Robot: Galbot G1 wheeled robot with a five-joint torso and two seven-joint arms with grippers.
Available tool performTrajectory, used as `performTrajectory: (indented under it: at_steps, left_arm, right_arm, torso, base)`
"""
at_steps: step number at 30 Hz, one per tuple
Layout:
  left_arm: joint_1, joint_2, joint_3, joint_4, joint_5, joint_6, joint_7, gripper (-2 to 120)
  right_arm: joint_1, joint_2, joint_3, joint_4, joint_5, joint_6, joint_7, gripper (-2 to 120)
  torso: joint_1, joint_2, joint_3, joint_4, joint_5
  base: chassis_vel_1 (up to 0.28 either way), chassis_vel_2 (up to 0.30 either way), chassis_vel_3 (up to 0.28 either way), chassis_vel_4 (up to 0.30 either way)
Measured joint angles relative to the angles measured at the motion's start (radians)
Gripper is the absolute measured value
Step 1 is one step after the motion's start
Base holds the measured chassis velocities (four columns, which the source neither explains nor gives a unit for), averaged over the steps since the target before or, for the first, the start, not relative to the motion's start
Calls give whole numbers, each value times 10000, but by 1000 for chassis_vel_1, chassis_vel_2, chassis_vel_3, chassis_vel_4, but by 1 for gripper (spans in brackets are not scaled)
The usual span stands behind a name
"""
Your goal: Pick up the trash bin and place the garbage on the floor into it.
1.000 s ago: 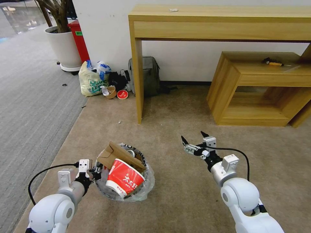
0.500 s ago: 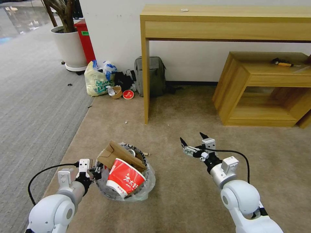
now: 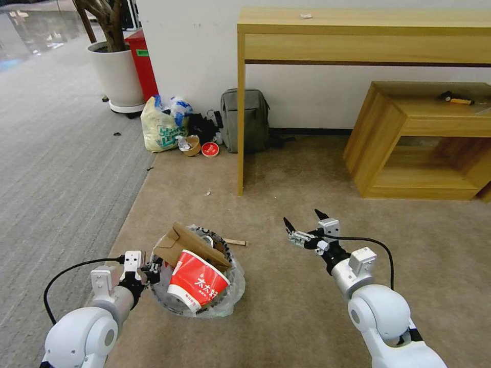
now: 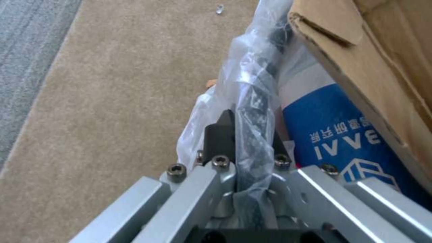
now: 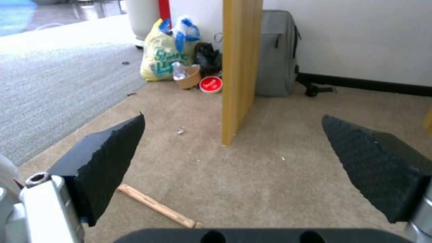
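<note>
Whole head view has slid right since the earlier frames: desk leg, backpack and shopping bag all sit further right, so the camera has turned, not the things. Both arms and the bin hold the same spots in frame, and a wooden stick (image 3: 235,242) has come into sight just past the bin.

Left gripper (image 3: 152,269) is clamped on the rim of the small round black trash bin (image 3: 225,296) with its crinkly translucent plastic liner, low and left of centre over the flat beige short-pile carpet floor (image 3: 286,317). The left wrist view shows the pinch close up: dark fingers (image 4: 219,136) closed on the bag-wrapped rim (image 4: 252,111).

Bin is stuffed: a red paper cup (image 3: 197,286) with white Chinese characters lies on its side on top, a brown cardboard scrap (image 3: 189,246) behind it. Left wrist view adds a blue paper cup (image 4: 346,135) with white print, upside down, roughly "IVV3"; I can't read it reliably.

Right gripper (image 3: 306,221) hangs empty to the right of the bin, jaws spread wide. Through its wrist camera the fingertips (image 5: 114,158) frame the stick (image 5: 157,206) on the carpet, a small pale scrap (image 5: 181,130) further out, the wooden desk leg (image 5: 238,67), the grey backpack (image 5: 276,54), and a yellow-green printed shopping bag (image 5: 160,55) whose lettering is illegible.
</note>
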Motion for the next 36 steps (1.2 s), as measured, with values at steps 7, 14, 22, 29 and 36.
performTrajectory:
  at_steps: [7,14,22,29,36]
  left_arm:
    - [12,0,-16,-8,-6,-9,18,0]
    - [22,-4,-22,-52,-6,-17,26,0]
    - [59,-34,-25,-112,-5,-34,34,0]
    - [78,-35,-42,-128,1,-65,52,0]
    - [75,-47,-37,-127,8,-76,52,0]
  right_arm:
    - [-68,48,-22,10,-90,4,-13,100]
    - [-81,51,59,-10,75,67,-81,100]
    - [-82,27,87,-24,205,84,-138,100]
    - [-93,11,78,-36,200,106,-149,100]
    - [-79,5,60,-126,172,149,-151,100]
  torso:
    - [1,-1,0,0,0]
    - [0,0,0,0,0]
    - [0,0,0,-1,1]
    - [0,0,0,-1,1]
    - [1,0,0,-1,0]
  base:
    - [95,91,-81,-101]
    - [94,86,-88,-87]
    - [18,11,-10,-14]
    - [-50,59,46,-48]
    - [-100,121,122,-122]
